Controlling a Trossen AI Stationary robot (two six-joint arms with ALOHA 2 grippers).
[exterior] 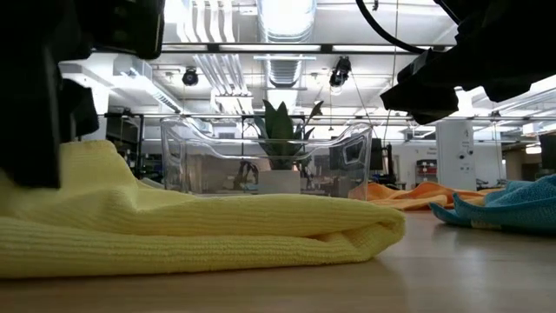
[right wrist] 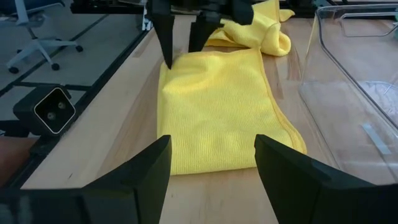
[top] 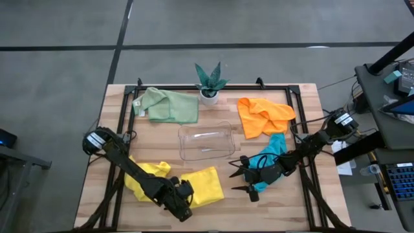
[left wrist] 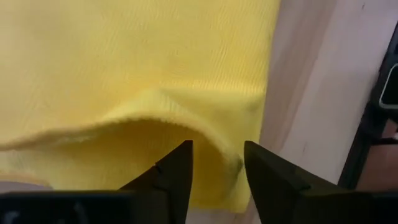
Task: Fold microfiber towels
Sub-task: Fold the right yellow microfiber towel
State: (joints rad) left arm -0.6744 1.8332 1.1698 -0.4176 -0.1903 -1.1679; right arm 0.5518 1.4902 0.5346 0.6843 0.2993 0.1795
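Left gripper (top: 184, 208) is down low at the near edge of the folded yellow towel (top: 202, 185), its 2 fingers (left wrist: 175, 175) parted with a narrow gap between them and nothing pinched in it. The cloth's raised hem lies just ahead of the tips, lifting into a small arch there. From the right wrist view those same fingers stand upright at the towel's far corner (right wrist: 177, 34), touching or just above the fabric; I can't tell which. My read: it is either letting go after a fold or lining up a pinch on that hem.

Right behind that arm sits the second yellow towel (top: 145, 175), still bunched and partly under the arm, so it looks unfolded.

Over to the right gripper (top: 240, 180): fingers partly open, empty, hovering just off the table and aimed across at the folded yellow towel. Its wrist rests over the teal-blue towel (top: 272, 155), which lies crumpled under the arm, waiting its turn.

Beyond both grippers stands the clear plastic tray (top: 206, 141), likely where finished towels go. Farther back lie the orange towel (top: 262, 115) and the pale green towel (top: 167, 105), both rumpled, with the small potted plant (top: 209, 84) between them.

So 1 looks folded, 4 to go.
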